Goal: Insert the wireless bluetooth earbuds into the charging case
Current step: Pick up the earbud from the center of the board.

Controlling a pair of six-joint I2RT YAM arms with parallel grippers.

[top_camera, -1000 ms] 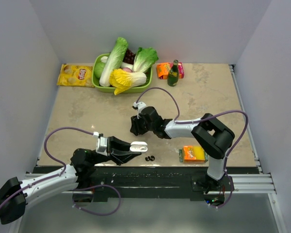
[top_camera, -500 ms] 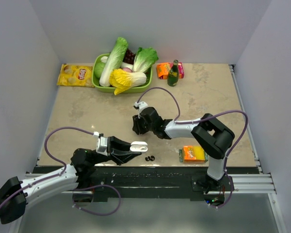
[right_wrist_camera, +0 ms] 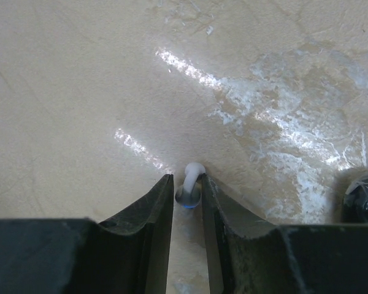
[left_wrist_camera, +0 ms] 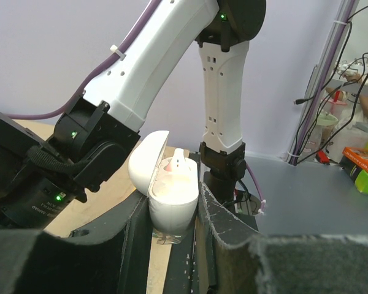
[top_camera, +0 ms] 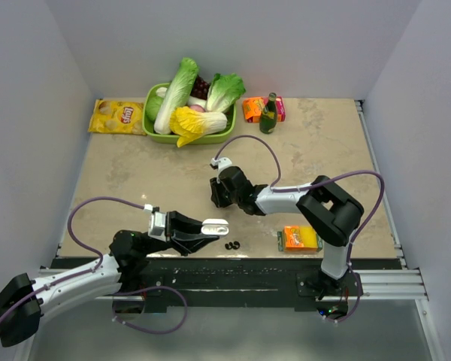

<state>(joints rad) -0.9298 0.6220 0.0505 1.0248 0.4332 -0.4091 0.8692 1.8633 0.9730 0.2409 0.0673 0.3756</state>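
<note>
My left gripper [top_camera: 204, 229] is shut on a white charging case [top_camera: 215, 224] and holds it at the table's near edge. In the left wrist view the case [left_wrist_camera: 170, 190] stands upright between my fingers with its lid open, and one white earbud [left_wrist_camera: 179, 160] stands in it. My right gripper [top_camera: 217, 192] is low over the middle of the table. In the right wrist view its jaws [right_wrist_camera: 187, 179] stand nearly closed around a second white earbud [right_wrist_camera: 192, 171]. A pair of black earbuds [top_camera: 231, 245] lies on the table just right of the case.
A green basket [top_camera: 156, 134] of vegetables stands at the back, with a yellow crisp bag [top_camera: 116, 116] to its left. A green bottle [top_camera: 268, 115] and orange boxes [top_camera: 252, 110] are at the back right. An orange packet [top_camera: 300, 238] lies by the right arm's base. A dark object [right_wrist_camera: 363, 196] shows at the right wrist view's edge.
My right gripper has shifted a little to the right over the table. The left arm and the case have not moved.
</note>
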